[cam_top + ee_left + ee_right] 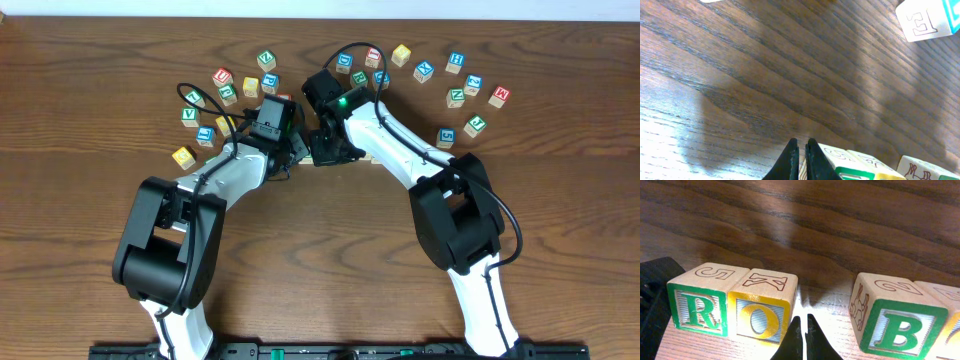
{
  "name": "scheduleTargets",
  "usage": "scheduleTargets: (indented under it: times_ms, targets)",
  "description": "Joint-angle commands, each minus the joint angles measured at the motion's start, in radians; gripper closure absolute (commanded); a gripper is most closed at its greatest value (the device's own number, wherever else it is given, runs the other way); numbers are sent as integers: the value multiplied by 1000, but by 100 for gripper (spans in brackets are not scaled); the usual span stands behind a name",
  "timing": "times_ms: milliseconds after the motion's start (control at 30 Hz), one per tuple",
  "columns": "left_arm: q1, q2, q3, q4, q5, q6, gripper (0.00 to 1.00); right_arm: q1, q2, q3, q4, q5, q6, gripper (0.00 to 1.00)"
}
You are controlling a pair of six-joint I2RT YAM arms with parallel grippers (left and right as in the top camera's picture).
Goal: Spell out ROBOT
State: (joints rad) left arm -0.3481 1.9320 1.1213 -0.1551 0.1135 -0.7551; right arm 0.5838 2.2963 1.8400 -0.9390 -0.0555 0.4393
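Note:
In the right wrist view a row of wooden cubes stands on the table: a green R cube (699, 305) touching a yellow O cube (762, 311), a gap, then a green B cube (900, 325) with another cube's edge (951, 311) beside it. My right gripper (802, 325) is shut and holds nothing, its tips in the gap between O and B. My left gripper (802, 150) is shut and holds nothing, its tips just left of the R cube (842, 162). Its black body (654, 300) shows beside R. In the overhead view both grippers (293, 160) (322, 152) meet and hide the row.
Several loose letter cubes lie in an arc along the far side of the table, from a yellow one (183, 156) at the left, past one (266, 60) in the middle, to others (456, 62) at the right. One white cube (927, 20) lies ahead of the left gripper.

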Motion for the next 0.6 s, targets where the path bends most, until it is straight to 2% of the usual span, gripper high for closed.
scheduleTargets:
  times_ms: [0, 567]
  targets:
    - [-3, 15, -8, -3, -9, 21, 92, 2, 11, 13, -4, 0, -6, 99]
    - [-3, 13, -8, -3, -9, 27, 93, -16, 7, 13, 0, 0, -6, 99]
